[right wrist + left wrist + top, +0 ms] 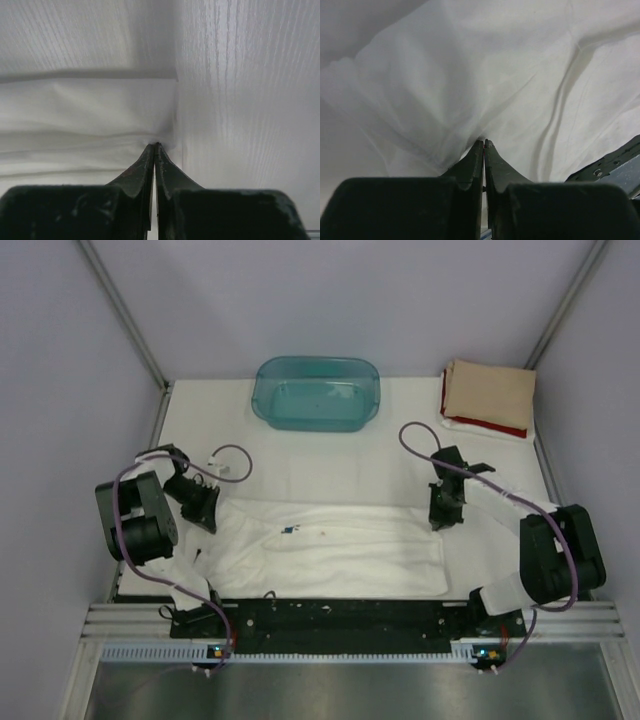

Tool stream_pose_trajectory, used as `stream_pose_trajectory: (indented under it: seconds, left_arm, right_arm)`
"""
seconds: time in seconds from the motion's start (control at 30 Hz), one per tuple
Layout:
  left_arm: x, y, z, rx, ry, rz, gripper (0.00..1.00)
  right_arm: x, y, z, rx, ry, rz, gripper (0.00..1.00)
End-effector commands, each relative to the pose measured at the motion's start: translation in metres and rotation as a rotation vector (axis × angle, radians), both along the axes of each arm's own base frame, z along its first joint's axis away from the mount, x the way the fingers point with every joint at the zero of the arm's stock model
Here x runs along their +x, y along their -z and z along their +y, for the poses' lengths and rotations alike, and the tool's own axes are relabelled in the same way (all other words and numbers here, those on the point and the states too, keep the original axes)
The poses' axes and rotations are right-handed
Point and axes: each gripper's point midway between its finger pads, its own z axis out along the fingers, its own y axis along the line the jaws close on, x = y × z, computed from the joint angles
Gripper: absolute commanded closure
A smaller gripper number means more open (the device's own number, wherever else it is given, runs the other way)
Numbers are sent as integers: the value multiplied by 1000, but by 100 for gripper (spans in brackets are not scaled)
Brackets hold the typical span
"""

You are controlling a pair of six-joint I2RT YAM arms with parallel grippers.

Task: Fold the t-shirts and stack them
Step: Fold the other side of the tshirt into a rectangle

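Soft, wrinkled white cloth tee [330, 545] lies as a long band across the near table [300, 460]; its small blue mark isn't legible. L gripper [205, 515] pinches its far-left corner, R gripper [443, 517] the far-right, both clamped tight. Folded tan tee [490, 395] sits atop red tee [500, 428], far-right corner. Translucent teal plastic tub [316, 392] is far-centre.

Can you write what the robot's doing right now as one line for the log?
left gripper: jaws shut on white t-shirt | right gripper: jaws shut on same shirt | tan t-shirt: folded, far right corner
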Motion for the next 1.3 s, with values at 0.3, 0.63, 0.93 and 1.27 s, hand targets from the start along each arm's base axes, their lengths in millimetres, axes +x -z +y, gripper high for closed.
stream_pose_trajectory:
  seconds: [0.3,0.63,0.93,1.27]
  left_arm:
    - [2,-4,32,130,1,-71,94]
    - [26,-67,16,-2,26,-179,71]
    - [55,-29,-2,-108,-63,-124,60]
    - [74,7,-8,-71,-55,-100,100]
  right_arm:
    - [-33,-20,19,143,90,23,77]
    - [5,-77,4,68,86,-144,40]
    - [59,-22,2,43,41,-122,46]
    - [91,15,-17,28,117,-113,99]
